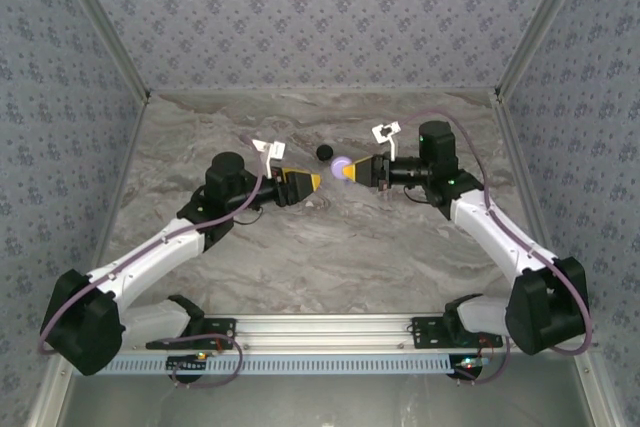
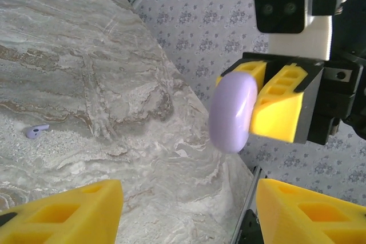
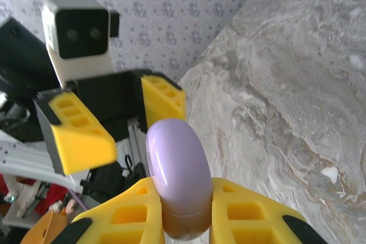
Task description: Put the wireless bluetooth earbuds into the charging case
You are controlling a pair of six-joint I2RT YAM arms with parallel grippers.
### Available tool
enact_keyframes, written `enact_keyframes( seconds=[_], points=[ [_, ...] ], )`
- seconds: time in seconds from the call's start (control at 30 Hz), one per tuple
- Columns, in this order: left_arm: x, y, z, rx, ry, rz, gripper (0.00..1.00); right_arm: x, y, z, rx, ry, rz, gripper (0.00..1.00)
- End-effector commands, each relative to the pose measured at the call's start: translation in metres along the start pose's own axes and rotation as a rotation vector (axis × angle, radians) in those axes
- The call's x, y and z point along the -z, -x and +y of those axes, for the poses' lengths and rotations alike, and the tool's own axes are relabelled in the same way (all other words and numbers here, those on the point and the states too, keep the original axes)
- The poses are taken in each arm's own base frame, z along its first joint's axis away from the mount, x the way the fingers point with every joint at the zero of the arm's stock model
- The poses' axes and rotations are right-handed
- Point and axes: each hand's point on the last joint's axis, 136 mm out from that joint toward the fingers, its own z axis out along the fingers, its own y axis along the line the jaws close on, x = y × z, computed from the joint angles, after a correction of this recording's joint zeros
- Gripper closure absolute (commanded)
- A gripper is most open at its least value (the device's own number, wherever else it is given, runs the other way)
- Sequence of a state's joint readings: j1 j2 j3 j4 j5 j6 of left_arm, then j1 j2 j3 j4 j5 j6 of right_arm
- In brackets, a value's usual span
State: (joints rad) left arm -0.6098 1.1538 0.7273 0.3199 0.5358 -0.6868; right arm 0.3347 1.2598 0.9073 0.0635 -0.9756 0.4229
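On the marble table (image 1: 300,247) I see a small black round object (image 1: 323,152) just behind the two grippers. A lavender earbud (image 2: 37,131) lies alone on the stone, well apart from them. My right gripper (image 3: 186,218) is clamped on the lavender charging case (image 3: 174,170), a smooth, glossy, rounded pebble held edge-on above the table. My left gripper (image 2: 186,212) faces it close by, jaws spread wide, grasping nothing.

A grey marbled table (image 1: 330,247), perhaps stone, stands enclosed by floral-patterned walls (image 1: 300,17).
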Motion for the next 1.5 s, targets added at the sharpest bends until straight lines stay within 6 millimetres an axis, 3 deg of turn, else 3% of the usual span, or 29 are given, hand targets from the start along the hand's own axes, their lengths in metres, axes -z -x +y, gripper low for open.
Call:
enact_keyframes(
  seconds=[0.0, 0.4, 1.0, 1.27, 1.47],
  points=[
    [0.006, 0.024, -0.033, -0.058, -0.087, -0.096, 0.39, 0.002, 0.016, 0.012, -0.002, -0.002, -0.066, 0.82],
    [0.003, 0.034, -0.054, -0.106, -0.145, -0.162, 0.51, -0.010, 0.023, 0.039, 0.024, 0.032, -0.090, 0.81],
    [-0.005, 0.030, -0.058, -0.102, -0.163, -0.153, 0.64, -0.017, 0.022, 0.049, 0.035, 0.065, -0.082, 0.79],
    [-0.010, 0.027, -0.058, -0.095, -0.173, -0.147, 0.65, -0.021, 0.019, 0.053, 0.036, 0.079, -0.070, 0.79],
    [-0.010, 0.026, -0.055, -0.091, -0.157, -0.145, 0.82, -0.021, 0.015, 0.049, 0.032, 0.053, -0.057, 0.76]
  ],
)
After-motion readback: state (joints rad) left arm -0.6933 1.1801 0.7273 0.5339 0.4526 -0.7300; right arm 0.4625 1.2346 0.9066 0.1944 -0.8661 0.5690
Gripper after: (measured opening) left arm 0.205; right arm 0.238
